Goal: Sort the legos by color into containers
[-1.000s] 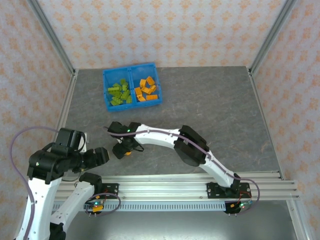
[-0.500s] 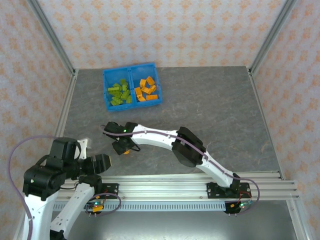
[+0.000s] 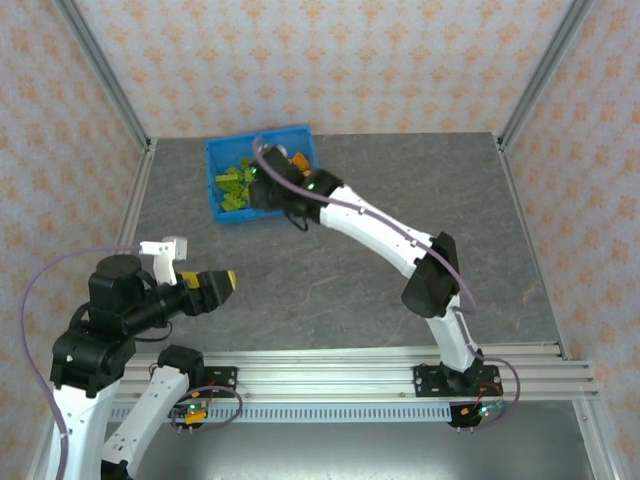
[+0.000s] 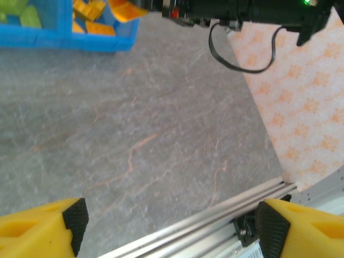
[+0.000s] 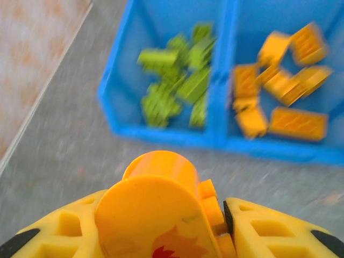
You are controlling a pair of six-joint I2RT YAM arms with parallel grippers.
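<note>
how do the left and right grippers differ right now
The left gripper is open and empty; the right gripper is shut on the round orange piece. The left gripper hangs over the table near the rail; the right gripper is out by the blue bin. Both have yellow fingers.

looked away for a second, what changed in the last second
The right gripper closed on the round orange piece at the front left of the table and carried it away to the bin. The left gripper, open, shifted a little. The bin and the sorted bricks stayed put.
</note>
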